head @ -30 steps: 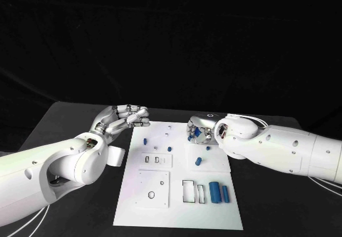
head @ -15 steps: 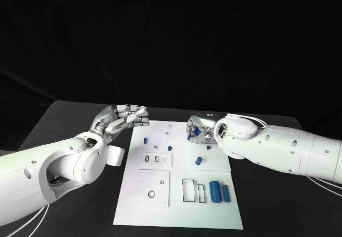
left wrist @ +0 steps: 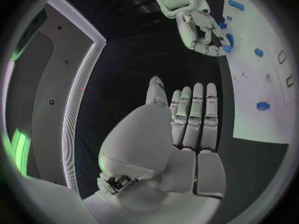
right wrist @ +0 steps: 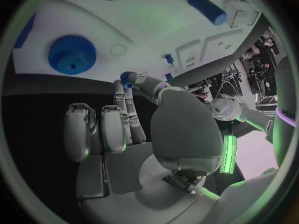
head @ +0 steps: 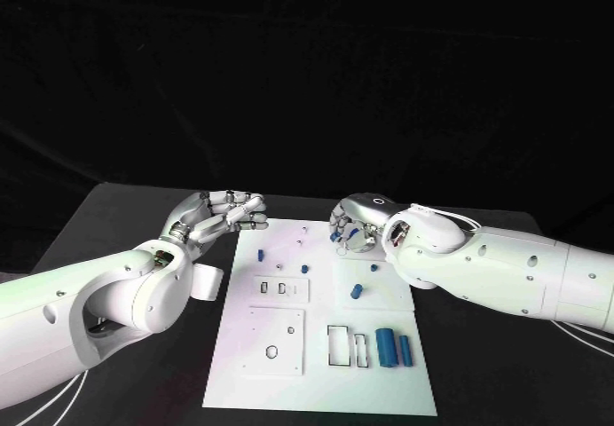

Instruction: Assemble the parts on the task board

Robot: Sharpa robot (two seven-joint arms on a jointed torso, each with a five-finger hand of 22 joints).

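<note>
The white task board (head: 320,382) lies in the middle of the black table. My right hand (head: 350,228) hovers over the board's far right corner and pinches a small blue gear-like part (right wrist: 127,77) between thumb and a finger. A bigger blue gear (right wrist: 72,54) sits on the board below it. My left hand (head: 226,214) is at the board's far left corner with its fingers (left wrist: 196,112) stretched straight and nothing in them. A blue cylinder (head: 357,288), two blue bars (head: 393,346) and small blue pegs (head: 260,254) lie or stand on the board.
A raised white panel with holes (head: 278,339) and a pair of rectangular slots (head: 345,344) take up the board's near half. Two small slots (head: 272,287) sit mid-left. Bare black table (head: 128,209) runs round the board on all sides.
My right hand has lifted a little and shifted toward the board's far edge with the small blue part. The left hand has barely moved.
</note>
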